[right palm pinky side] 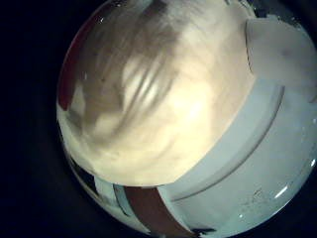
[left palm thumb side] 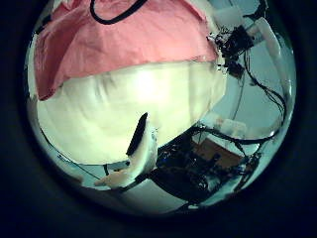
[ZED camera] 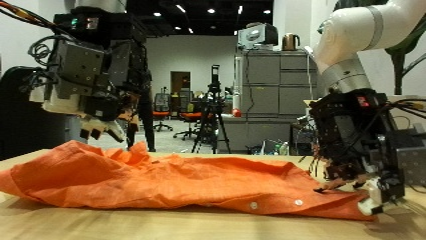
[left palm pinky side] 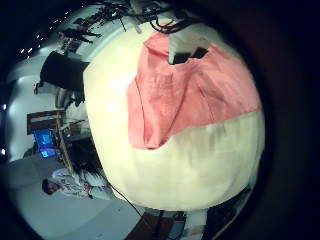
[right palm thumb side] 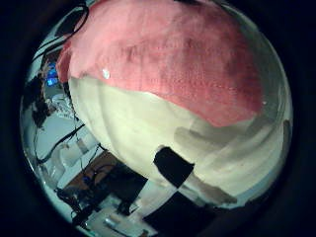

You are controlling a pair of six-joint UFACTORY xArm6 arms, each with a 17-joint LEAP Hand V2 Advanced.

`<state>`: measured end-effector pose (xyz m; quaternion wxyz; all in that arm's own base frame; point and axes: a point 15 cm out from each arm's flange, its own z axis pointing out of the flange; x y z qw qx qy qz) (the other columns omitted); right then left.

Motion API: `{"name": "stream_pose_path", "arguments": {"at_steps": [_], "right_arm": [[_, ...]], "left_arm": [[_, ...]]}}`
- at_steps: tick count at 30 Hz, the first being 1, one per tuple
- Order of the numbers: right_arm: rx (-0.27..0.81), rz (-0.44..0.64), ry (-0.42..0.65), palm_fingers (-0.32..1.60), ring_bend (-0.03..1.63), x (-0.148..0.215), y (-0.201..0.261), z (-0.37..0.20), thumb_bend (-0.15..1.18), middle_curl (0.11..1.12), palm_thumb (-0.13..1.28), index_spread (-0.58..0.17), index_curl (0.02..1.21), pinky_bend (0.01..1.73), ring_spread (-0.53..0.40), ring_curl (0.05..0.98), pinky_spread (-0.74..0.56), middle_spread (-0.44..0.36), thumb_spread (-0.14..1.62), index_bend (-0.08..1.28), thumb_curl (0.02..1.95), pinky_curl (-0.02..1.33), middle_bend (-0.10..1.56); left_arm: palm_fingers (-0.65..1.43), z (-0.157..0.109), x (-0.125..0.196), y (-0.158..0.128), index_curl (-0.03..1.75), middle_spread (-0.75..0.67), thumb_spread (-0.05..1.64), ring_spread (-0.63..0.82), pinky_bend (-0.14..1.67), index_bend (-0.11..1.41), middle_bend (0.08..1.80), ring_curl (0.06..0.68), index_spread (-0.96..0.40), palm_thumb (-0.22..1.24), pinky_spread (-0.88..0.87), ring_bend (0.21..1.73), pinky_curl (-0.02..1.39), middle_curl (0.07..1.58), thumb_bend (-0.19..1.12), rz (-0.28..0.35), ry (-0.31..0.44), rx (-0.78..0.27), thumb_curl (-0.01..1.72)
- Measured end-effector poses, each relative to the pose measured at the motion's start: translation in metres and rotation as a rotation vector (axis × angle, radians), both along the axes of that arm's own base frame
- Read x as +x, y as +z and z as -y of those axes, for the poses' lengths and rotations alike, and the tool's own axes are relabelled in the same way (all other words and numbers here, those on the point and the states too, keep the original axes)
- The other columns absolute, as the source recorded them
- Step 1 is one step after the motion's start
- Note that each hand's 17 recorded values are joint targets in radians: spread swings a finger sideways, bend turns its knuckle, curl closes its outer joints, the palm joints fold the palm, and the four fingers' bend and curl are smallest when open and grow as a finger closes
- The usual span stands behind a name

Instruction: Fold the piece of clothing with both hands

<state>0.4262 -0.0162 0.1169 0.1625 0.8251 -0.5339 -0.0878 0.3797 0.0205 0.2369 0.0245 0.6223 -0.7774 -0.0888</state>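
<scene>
An orange piece of clothing [ZED camera: 173, 175] lies spread and wrinkled on the pale wooden table [ZED camera: 160, 222]. My left hand [ZED camera: 100, 90] hangs above the cloth's end with relaxed fingers and holds nothing. My right hand [ZED camera: 357, 150] is low over the table at the cloth's other end, fingers pointing down beside its hem, not gripping it. The left little finger side palm view shows the cloth [left palm pinky side: 185, 90] on the table [left palm pinky side: 190, 165]. The left thumb side palm view shows the cloth [left palm thumb side: 119, 40]. The right thumb side palm view shows the cloth [right palm thumb side: 168, 54] close below.
A grey metal cabinet [ZED camera: 273, 95] and a tripod [ZED camera: 213, 105] stand behind the table. Bare table lies below the cloth. Bare table lies beside my right hand.
</scene>
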Motion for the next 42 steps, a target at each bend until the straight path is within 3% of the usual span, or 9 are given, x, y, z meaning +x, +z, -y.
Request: {"name": "stream_pose_path", "arguments": {"at_steps": [4, 5, 7, 8, 9, 14, 22, 34, 42], "right_arm": [[-0.008, -0.01, 0.021, 0.68, 0.49, -0.002, 0.0, -0.004, -0.01, 0.39, 0.59, -0.28, 0.33, 0.21, -0.047, 0.299, 0.15, -0.12, 1.0, 0.22, 0.32, 0.32, 0.4], [-0.02, -0.015, 0.037, 0.94, 0.58, -0.003, 0.001, -0.002, -0.01, 0.39, 0.62, -0.303, 0.33, 0.29, -0.152, 0.31, 0.0, -0.173, 0.99, 0.21, 0.33, 0.32, 0.42], [-0.042, -0.041, 0.054, 0.93, 0.6, -0.009, 0.001, 0.004, -0.02, 0.4, 0.63, -0.312, 0.35, 0.32, -0.202, 0.331, -0.08, -0.199, 0.98, 0.2, 0.34, 0.33, 0.42], [-0.052, -0.067, 0.059, 1.36, 0.67, -0.015, 0.002, 0.007, 0.0, 0.44, 0.67, -0.334, 0.37, 0.44, -0.239, 0.358, -0.21, -0.195, 0.98, 0.26, 0.35, 0.36, 0.52], [-0.061, -0.092, 0.063, 1.56, 0.77, -0.021, 0.003, 0.01, 0.01, 0.48, 0.73, -0.337, 0.42, 0.53, -0.251, 0.398, -0.31, -0.194, 0.97, 0.36, 0.37, 0.39, 0.63], [-0.056, -0.193, 0.06, 1.54, 0.98, -0.06, -0.005, 0.024, 0.1, 0.58, 0.96, -0.304, 0.56, 0.75, -0.244, 0.488, -0.41, -0.169, 1.0, 0.7, 0.44, 0.49, 0.85], [-0.022, -0.095, -0.011, 1.26, 1.23, -0.086, 0.029, 0.067, 0.15, 0.72, 1.08, -0.259, 0.7, 1.09, -0.225, 0.605, -0.36, -0.147, 1.1, 0.99, 0.56, 0.66, 1.17], [0.025, -0.015, -0.135, 1.15, 1.32, -0.095, 0.112, 0.136, 0.12, 0.76, 1.09, -0.216, 0.74, 1.2, -0.209, 0.668, -0.3, -0.124, 1.14, 1.12, 0.66, 0.75, 1.29], [0.087, 0.043, -0.075, 1.12, 1.34, -0.079, 0.148, 0.095, 0.09, 0.76, 1.09, -0.216, 0.75, 1.21, -0.205, 0.684, -0.29, -0.118, 1.16, 1.11, 0.71, 0.78, 1.31]], "left_arm": [[-0.02, -0.002, -0.009, -0.002, 0.26, 0.34, 1.16, 0.49, 0.51, 0.15, 0.19, 0.246, 0.1, 0.33, 0.39, 0.54, 0.29, 0.28, -0.02, -0.02, -0.003, 0.004, 0.26], [-0.02, -0.003, -0.008, -0.002, 0.26, 0.34, 1.16, 0.49, 0.51, 0.15, 0.19, 0.245, 0.1, 0.33, 0.39, 0.54, 0.29, 0.28, -0.02, -0.02, -0.004, 0.008, 0.26], [-0.02, -0.005, -0.008, -0.001, 0.26, 0.34, 1.16, 0.49, 0.5, 0.15, 0.19, 0.245, 0.1, 0.33, 0.39, 0.54, 0.29, 0.29, -0.02, -0.02, -0.003, 0.012, 0.26], [-0.02, -0.005, -0.008, -0.001, 0.26, 0.34, 1.15, 0.49, 0.5, 0.15, 0.19, 0.244, 0.1, 0.33, 0.39, 0.54, 0.29, 0.29, -0.02, -0.02, -0.002, 0.011, 0.26], [-0.02, -0.004, -0.009, 0.0, 0.26, 0.34, 1.15, 0.49, 0.49, 0.15, 0.19, 0.243, 0.1, 0.33, 0.39, 0.54, 0.29, 0.29, -0.02, -0.019, -0.003, 0.01, 0.26], [-0.02, -0.005, -0.012, 0.001, 0.26, 0.34, 1.16, 0.5, 0.48, 0.15, 0.19, 0.239, 0.1, 0.34, 0.38, 0.54, 0.29, 0.29, -0.02, -0.017, -0.004, 0.012, 0.26], [-0.02, -0.017, -0.012, 0.001, 0.27, 0.33, 1.16, 0.5, 0.46, 0.16, 0.19, 0.234, 0.11, 0.34, 0.38, 0.53, 0.29, 0.29, -0.02, -0.017, -0.016, 0.054, 0.26], [-0.02, -0.072, -0.038, 0.01, 0.27, 0.35, 1.16, 0.52, 0.45, 0.16, 0.18, 0.227, 0.12, 0.34, 0.4, 0.52, 0.3, 0.29, -0.02, -0.032, 0.057, 0.054, 0.25], [-0.01, -0.097, -0.061, 0.017, 0.27, 0.33, 1.16, 0.51, 0.44, 0.15, 0.19, 0.224, 0.12, 0.35, 0.39, 0.52, 0.3, 0.29, -0.02, -0.013, 0.088, 0.041, 0.26]]}}
